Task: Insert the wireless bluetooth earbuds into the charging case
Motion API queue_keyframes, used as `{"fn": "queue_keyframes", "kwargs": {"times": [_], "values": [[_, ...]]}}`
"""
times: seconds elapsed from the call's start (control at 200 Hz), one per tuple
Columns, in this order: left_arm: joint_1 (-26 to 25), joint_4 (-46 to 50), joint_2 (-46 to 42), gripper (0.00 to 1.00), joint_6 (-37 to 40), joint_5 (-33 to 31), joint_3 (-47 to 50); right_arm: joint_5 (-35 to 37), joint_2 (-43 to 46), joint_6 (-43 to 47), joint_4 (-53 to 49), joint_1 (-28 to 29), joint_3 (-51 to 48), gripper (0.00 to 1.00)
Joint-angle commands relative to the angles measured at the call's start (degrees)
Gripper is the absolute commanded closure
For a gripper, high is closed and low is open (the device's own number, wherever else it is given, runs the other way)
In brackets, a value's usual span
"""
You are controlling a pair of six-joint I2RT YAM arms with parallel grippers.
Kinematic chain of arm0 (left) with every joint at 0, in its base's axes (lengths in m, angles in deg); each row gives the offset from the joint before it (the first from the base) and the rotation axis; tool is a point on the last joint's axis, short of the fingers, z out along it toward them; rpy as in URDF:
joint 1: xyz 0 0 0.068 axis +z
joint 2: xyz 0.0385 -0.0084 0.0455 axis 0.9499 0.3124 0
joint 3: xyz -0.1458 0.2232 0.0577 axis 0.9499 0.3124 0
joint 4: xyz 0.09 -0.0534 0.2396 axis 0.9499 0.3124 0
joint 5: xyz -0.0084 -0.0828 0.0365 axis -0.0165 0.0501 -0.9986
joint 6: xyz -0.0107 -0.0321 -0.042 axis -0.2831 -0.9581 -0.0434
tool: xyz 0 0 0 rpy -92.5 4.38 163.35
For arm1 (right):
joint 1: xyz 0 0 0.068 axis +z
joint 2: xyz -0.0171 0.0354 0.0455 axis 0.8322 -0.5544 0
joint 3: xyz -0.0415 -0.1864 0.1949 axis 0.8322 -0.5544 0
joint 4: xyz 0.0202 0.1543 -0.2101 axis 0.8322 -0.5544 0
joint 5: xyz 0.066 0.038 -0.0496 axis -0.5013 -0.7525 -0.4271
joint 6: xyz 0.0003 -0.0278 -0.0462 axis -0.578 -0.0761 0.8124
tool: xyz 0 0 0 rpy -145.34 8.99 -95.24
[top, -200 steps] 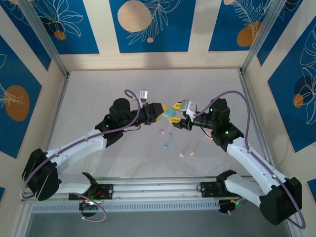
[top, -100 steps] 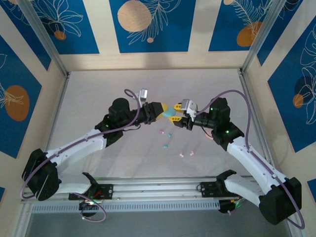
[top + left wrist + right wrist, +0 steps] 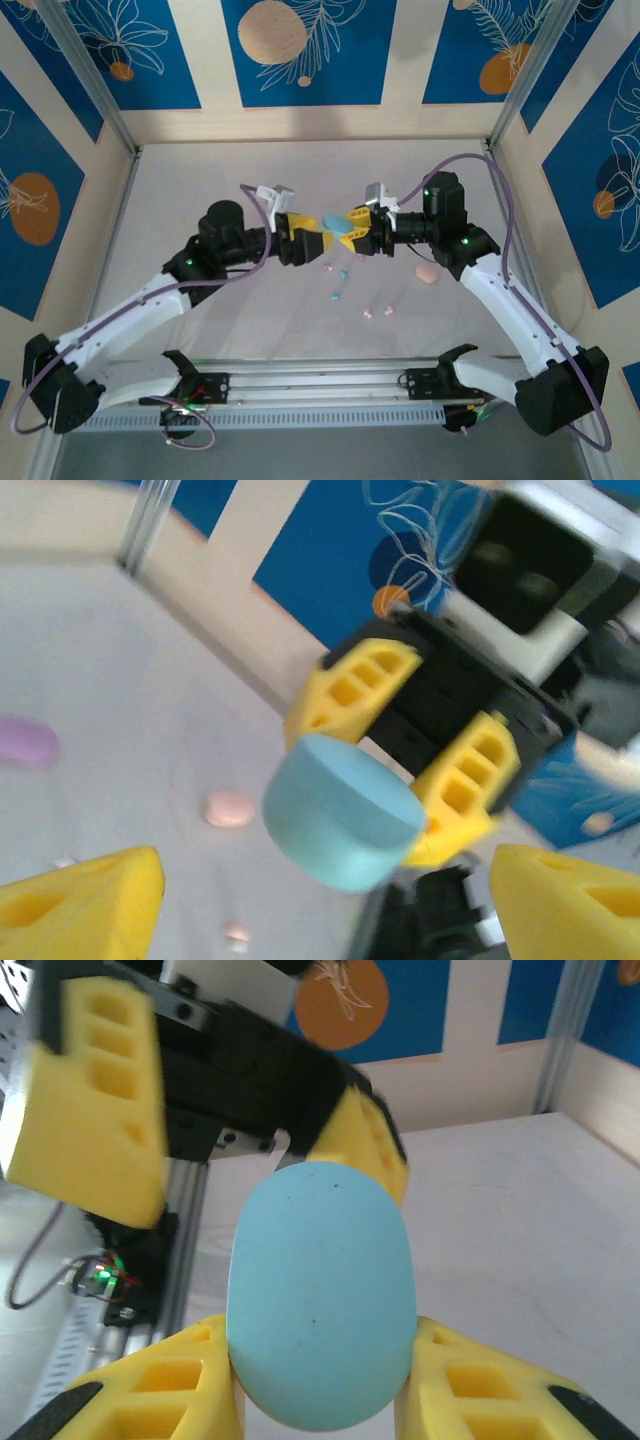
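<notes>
Earbuds (image 3: 337,295) lie scattered on the table (image 3: 200,180), below and on the near side of both claws. Your left claw (image 3: 308,238) stands wide apart and holds nothing, facing the light blue charging case (image 3: 343,224) just in front of its tips. Your right claw (image 3: 362,232) is clamped across that case's sides and holds it off the table. A pink case (image 3: 427,273) rests beside the right arm. Expect the buds to be light, hard and slick. Pinch each one across its body with the very tips, gently, or it may squirt out.
</notes>
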Motion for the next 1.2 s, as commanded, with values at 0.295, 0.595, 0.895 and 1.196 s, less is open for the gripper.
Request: {"fn": "queue_keyframes", "kwargs": {"times": [0.295, 0.595, 0.895, 1.196], "values": [[0.3, -7.9, -1.5, 0.28, 26.1, 6.0, 4.9, -7.9, -1.7, -1.1, -5.5, 0.7, 3.9, 0.69], [0.3, -16.1, 1.7, 0.36, 20.1, 13.2, 5.0, -6.8, -1.4, 2.8, -5.6, 2.1, 3.2, 0.69], [0.4, -14.4, 3.1, 0.48, 18.9, 14.8, 4.2, -6.3, -0.5, 2.7, -2.6, 2.6, 1.8, 0.69], [0.3, -16.0, 3.4, 0.54, 16.9, 16.0, 3.6, -5.0, -0.2, 3.7, -2.6, 2.9, 1.2, 0.69]]}}
